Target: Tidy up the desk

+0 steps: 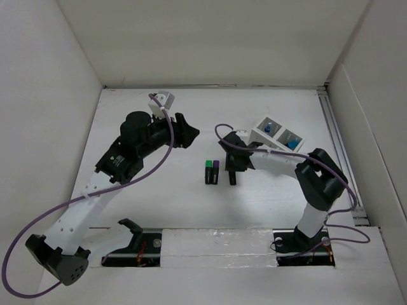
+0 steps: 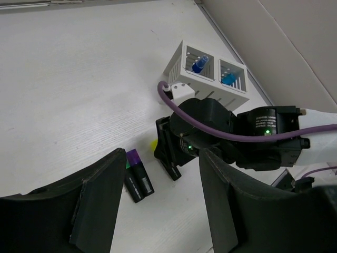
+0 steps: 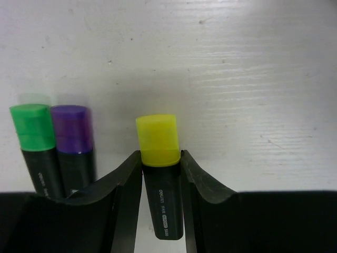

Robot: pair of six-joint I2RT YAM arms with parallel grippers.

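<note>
The desk point(image 1: 267, 203) is a white tabletop between upright white panels. A green-capped highlighter point(image 1: 208, 171) and a purple-capped highlighter point(image 1: 215, 171) lie side by side at its middle. My right gripper point(image 1: 233, 174) is just to their right, low over the desk. In the right wrist view it point(image 3: 160, 158) is shut on a yellow-capped highlighter point(image 3: 156, 138) with a black body, beside the green point(image 3: 32, 126) and purple point(image 3: 72, 129) caps. I cannot tell whether the yellow one touches the desk. My left gripper point(image 1: 188, 134) is open and empty, raised to the left of the pair.
A white organiser tray point(image 1: 278, 135) with blue items in two compartments stands at the back right, behind the right arm; it also shows in the left wrist view point(image 2: 181, 66). A silver rail point(image 1: 337, 146) runs along the right edge.
</note>
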